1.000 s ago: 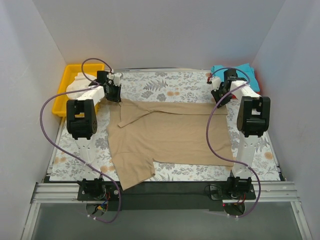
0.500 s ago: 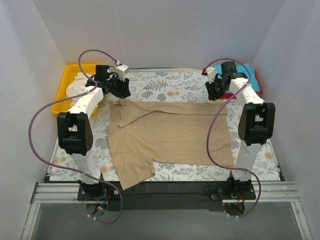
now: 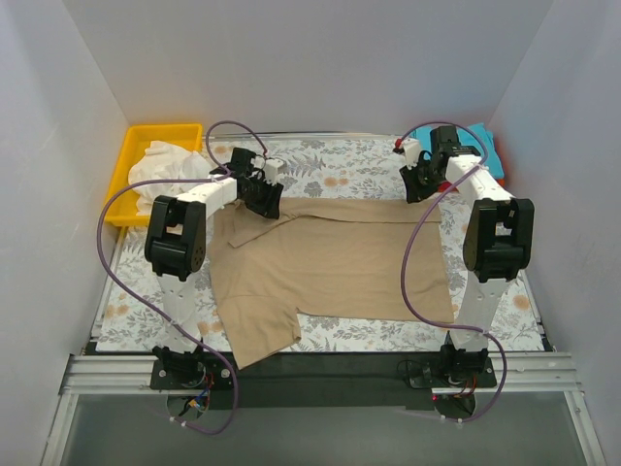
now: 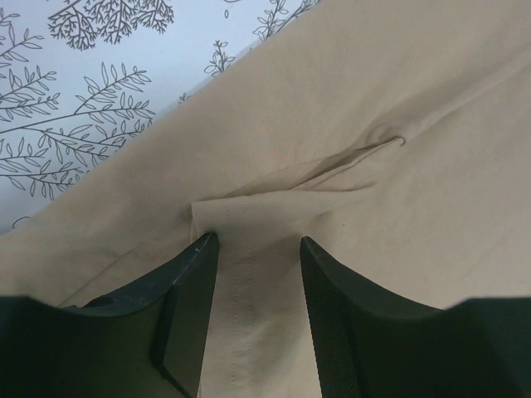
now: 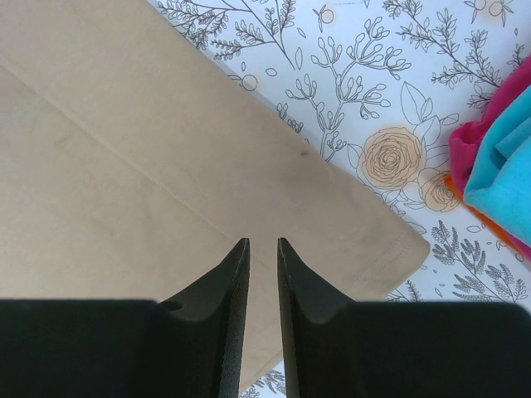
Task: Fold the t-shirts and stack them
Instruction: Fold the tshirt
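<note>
Lying flat: the tan t-shirt (image 3: 330, 262) is spread on the fern-printed cloth (image 3: 335, 170), with one sleeve reaching toward the near-left edge.
Left gripper (image 4: 253, 240): released. You see its two fingers (image 4: 187, 311) standing apart over the shirt's far-left part.
Shirt vs. left gripper: a folded, stitched edge of the tan fabric runs straight between the fingers, its corner just at the tips. You cannot tell whether the tips touch the fabric.
Right gripper (image 5: 263, 242): nearly closed, with a slim gap and nothing in it.
Shirt vs. right gripper: the tips hang over the tan fabric near its far-right corner. That corner lies flat, ahead and to the right of the tips in the wrist view.
Teal t-shirt (image 5: 506, 174): at the far-right corner, on top of the red-pink t-shirt (image 5: 489, 124), apart from the tan one.
White t-shirt (image 3: 165, 165): bunched in the yellow bin (image 3: 124, 175), far left.
</note>
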